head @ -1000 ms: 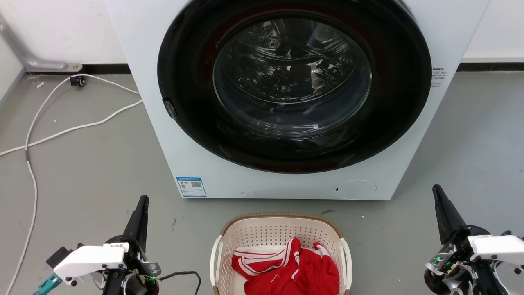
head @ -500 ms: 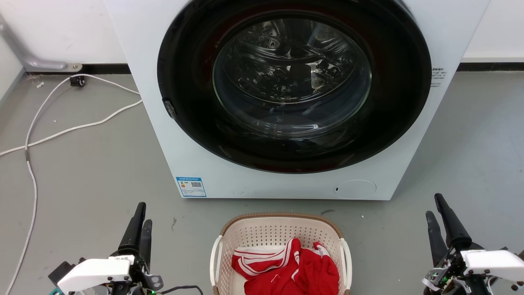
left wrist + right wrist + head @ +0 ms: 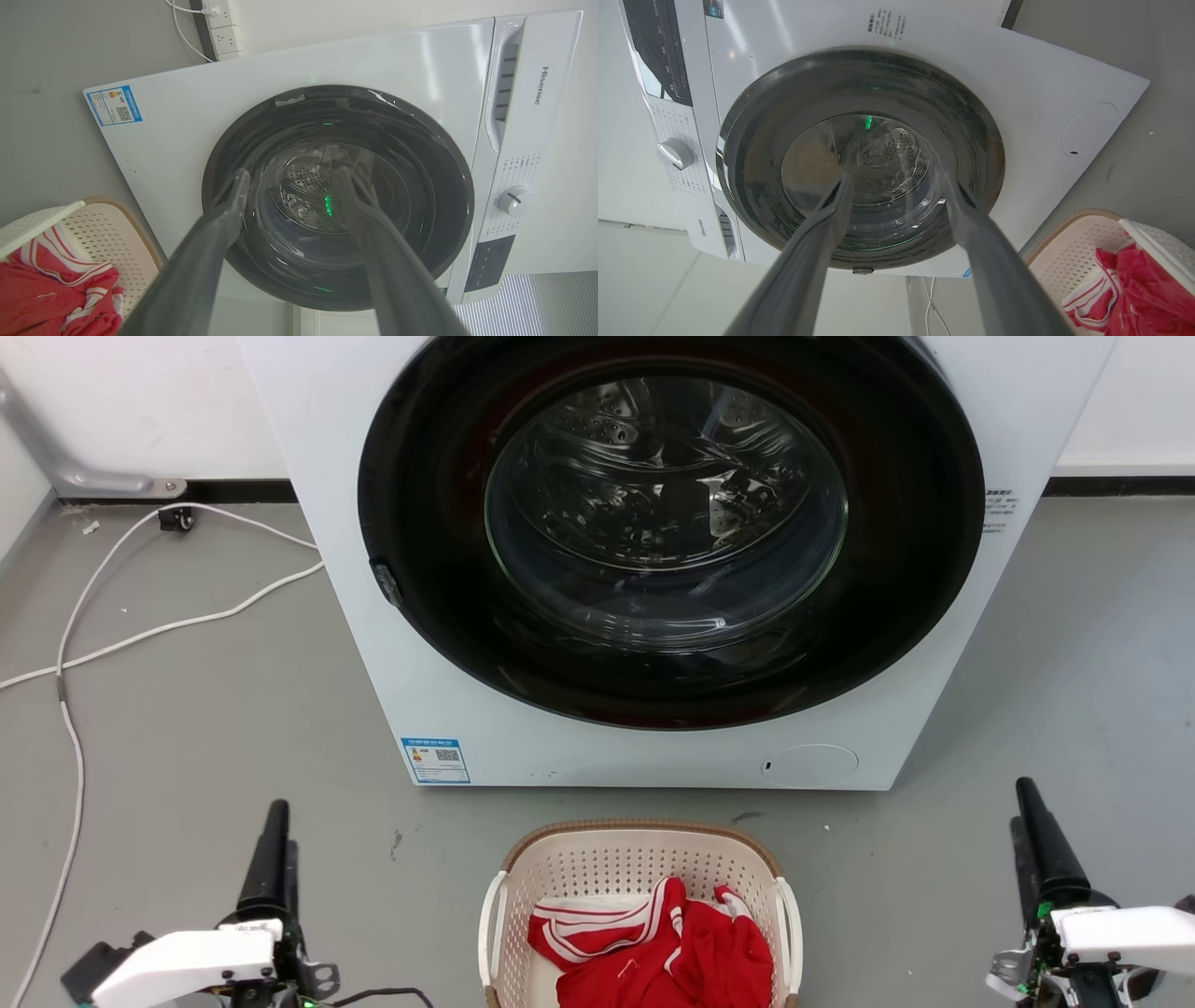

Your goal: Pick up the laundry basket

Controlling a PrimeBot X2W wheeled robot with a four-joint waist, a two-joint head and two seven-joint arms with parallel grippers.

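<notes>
The laundry basket [image 3: 639, 828] is cream perforated plastic with a brown woven-look rim and white side handles. It stands on the grey floor at the bottom centre of the head view, with red and white clothes [image 3: 672, 947] inside. My left gripper [image 3: 280, 829] is low on the floor side, well left of the basket, and open with nothing in it. My right gripper [image 3: 1021, 805] is well right of the basket, also open and holding nothing. The left wrist view has the left gripper [image 3: 294, 173] spread before the washer door and the basket [image 3: 126, 233] at lower left. The right wrist view has the right gripper [image 3: 895, 177] and the basket [image 3: 1069, 252] at lower right.
A white front-loading washing machine [image 3: 373, 644] with its round glass door [image 3: 667, 504] shut stands right behind the basket. White cables [image 3: 140, 635] trail over the floor at the left. A power strip [image 3: 224, 28] lies against the wall. Bare grey floor lies on both sides of the basket.
In the head view both grippers have moved outward and lower, the left one further left and the right one further right. The basket and its clothes have not moved.
</notes>
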